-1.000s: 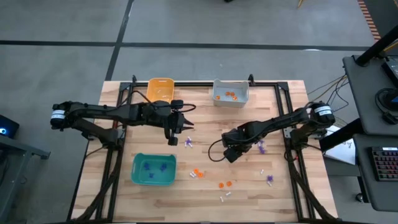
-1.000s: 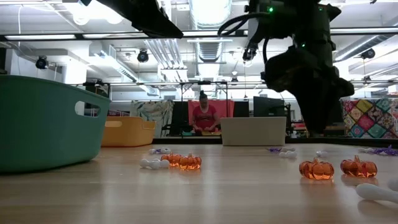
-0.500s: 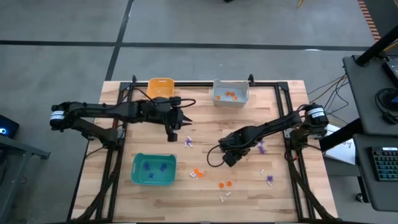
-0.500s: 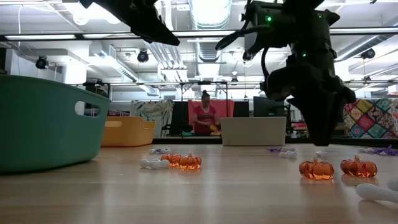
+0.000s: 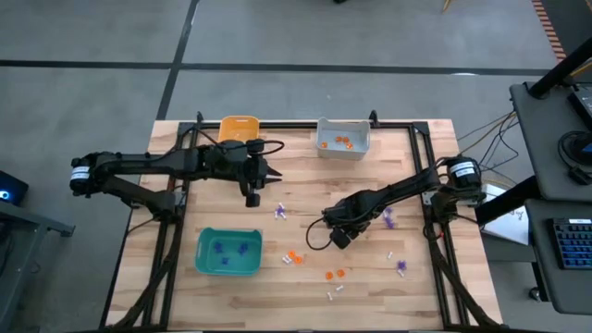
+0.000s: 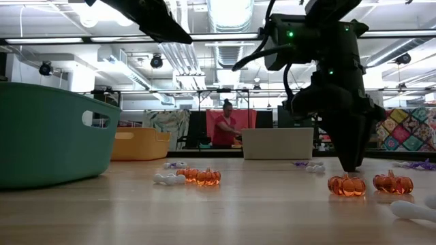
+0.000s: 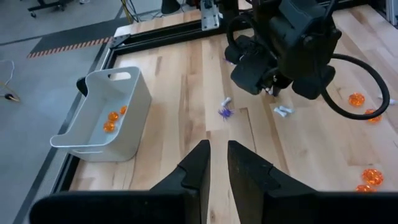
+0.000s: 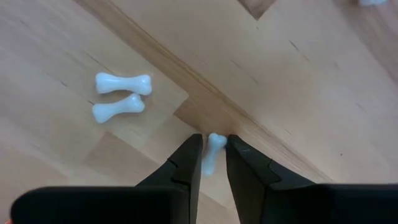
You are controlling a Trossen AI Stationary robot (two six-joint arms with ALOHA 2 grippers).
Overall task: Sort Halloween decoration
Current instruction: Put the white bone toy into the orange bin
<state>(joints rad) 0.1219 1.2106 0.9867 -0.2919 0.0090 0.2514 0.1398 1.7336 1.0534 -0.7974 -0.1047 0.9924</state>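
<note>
Bare bench (image 5: 305,180) lies between me and the grey bin (image 5: 342,139); only two small bones (image 8: 121,94) sit beside my jaws.

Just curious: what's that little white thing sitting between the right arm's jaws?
A small white bone lies on the wooden table between the right gripper's jaws, seen in the right wrist view.
</note>
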